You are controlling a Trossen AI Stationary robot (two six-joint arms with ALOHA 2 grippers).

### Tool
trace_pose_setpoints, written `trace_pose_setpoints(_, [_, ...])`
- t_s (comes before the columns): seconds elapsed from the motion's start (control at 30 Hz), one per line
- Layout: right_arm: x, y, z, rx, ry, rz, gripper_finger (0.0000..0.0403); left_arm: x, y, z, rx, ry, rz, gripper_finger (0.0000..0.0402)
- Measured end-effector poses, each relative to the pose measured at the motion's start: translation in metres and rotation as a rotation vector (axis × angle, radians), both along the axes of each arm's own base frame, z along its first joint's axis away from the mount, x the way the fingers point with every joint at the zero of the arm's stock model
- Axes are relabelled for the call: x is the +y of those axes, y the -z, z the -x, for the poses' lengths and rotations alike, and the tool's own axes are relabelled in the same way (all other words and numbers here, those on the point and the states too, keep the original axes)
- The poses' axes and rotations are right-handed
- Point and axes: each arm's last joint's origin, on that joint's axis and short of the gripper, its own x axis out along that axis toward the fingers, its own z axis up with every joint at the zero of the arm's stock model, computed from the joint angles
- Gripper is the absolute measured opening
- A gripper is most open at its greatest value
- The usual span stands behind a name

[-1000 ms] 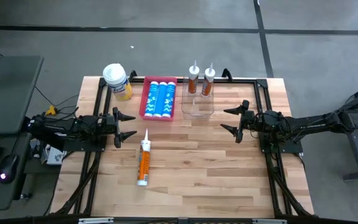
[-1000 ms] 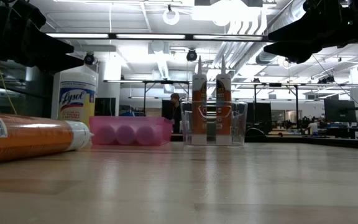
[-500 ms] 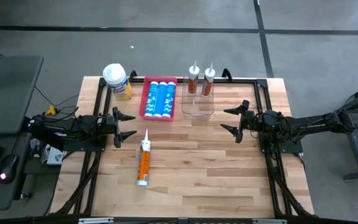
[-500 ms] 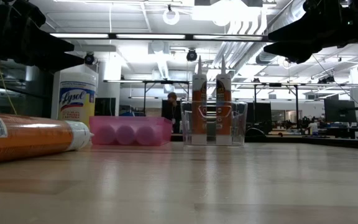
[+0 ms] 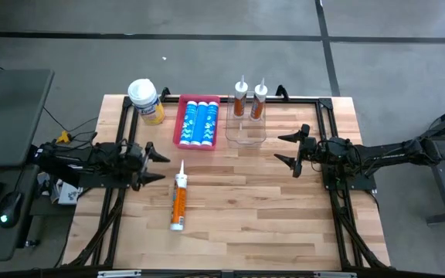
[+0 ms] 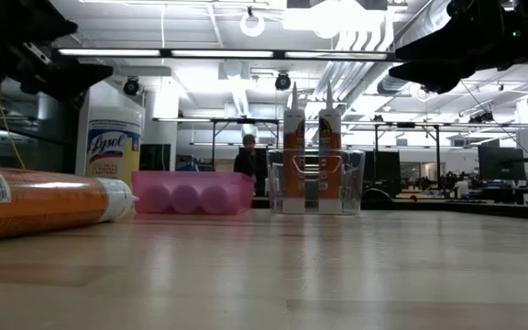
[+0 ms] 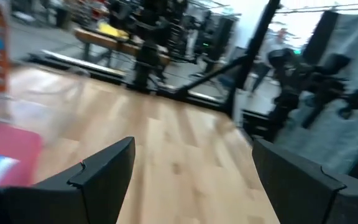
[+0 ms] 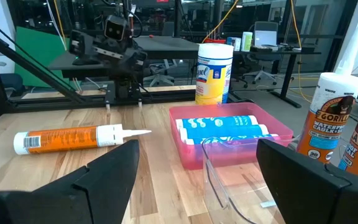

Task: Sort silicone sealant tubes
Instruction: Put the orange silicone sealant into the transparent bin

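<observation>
Left gripper (image 5: pixel 153 165) over the table's left side, fingers spread wide, gripping nothing. Just ahead of its tips, one orange tube (image 5: pixel 178 200) lying flat on the wooden table (image 5: pixel 269 216), white nozzle pointing toward the pink tray (image 5: pixel 181 123). Farther forward, blue tubes (image 5: pixel 198 122) lying side by side inside that tray. Beside the tray, a clear bin (image 5: pixel 246 133) with two orange tubes (image 5: pixel 250 100) standing upright, nozzles up. Yellow wipes canister (image 5: pixel 146 101) on the tray's other side, near the table's far corner.

Right gripper (image 5: pixel 288 150) opposite, waiting near the clear bin, fingers likewise wide apart and empty.
</observation>
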Motion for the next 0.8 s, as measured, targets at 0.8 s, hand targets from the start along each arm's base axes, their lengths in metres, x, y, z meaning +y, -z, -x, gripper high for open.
trace_pose_setpoints(0.8, [0.0,0.0,0.0,0.0,0.0,0.0,0.0321,0.0004,0.0004,-0.0001,0.043,-0.008,0.326,0.0319])
